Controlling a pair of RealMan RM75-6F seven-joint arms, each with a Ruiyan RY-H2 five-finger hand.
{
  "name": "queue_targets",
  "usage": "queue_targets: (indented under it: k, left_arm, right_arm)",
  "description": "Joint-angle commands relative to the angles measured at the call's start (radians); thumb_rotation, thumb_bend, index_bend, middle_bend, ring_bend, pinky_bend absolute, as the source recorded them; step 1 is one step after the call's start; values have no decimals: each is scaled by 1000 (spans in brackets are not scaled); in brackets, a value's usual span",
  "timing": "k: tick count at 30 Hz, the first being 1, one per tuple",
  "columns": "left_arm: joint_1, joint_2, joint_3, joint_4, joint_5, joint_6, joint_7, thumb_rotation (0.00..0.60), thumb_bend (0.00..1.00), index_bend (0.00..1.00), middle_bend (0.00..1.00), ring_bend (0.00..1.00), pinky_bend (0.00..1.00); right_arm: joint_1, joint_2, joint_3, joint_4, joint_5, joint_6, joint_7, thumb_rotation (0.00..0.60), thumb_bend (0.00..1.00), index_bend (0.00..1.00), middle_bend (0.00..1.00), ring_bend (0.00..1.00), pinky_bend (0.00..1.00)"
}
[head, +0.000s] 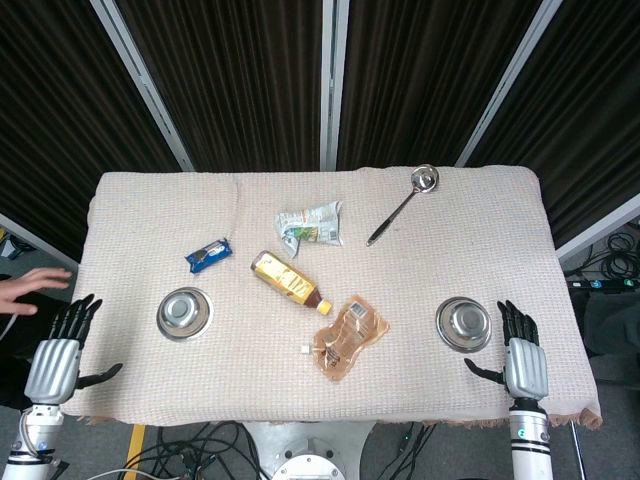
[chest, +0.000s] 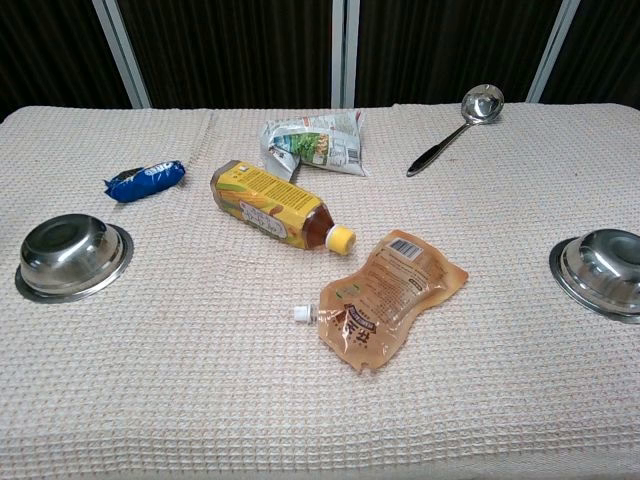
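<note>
My left hand (head: 62, 350) hovers over the table's front left corner, fingers spread, holding nothing. My right hand (head: 520, 355) is at the front right corner, fingers apart and empty, just beside a steel bowl (head: 463, 323) (chest: 603, 268). A second steel bowl (head: 184, 312) (chest: 70, 255) sits near the left hand. In the middle lie a yellow-labelled bottle (head: 288, 281) (chest: 270, 204) on its side and an amber spouted pouch (head: 348, 336) (chest: 385, 297). Neither hand shows in the chest view.
A green-white snack bag (head: 310, 222) (chest: 314, 143), a blue wrapper (head: 208, 256) (chest: 146, 179) and a steel ladle (head: 402, 204) (chest: 455, 131) lie further back on the beige cloth (head: 130, 220). A person's hand (head: 30, 290) reaches in at the left edge.
</note>
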Motion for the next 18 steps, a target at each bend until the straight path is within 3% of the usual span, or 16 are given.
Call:
queue_targets:
  k: [1,9,18]
  left_arm:
    - [-1,2,-7,12,-9,0,-1,600,0,0,0,0,21]
    - [-38,23,-18,28,1,-35,24,600,0,0,0,0,21]
    - [-258,73,-34,0,-27,-405,13,600,0,0,0,0,28]
  right_arm:
    - [3,0,4,0,1,-1,-2,600,0,0,0,0,0]
    - [17,32,0,-22,27,-45,-59,600,0,0,0,0,0]
    - [132,109,70,-74,216,-270,-197,600,0,0,0,0,0]
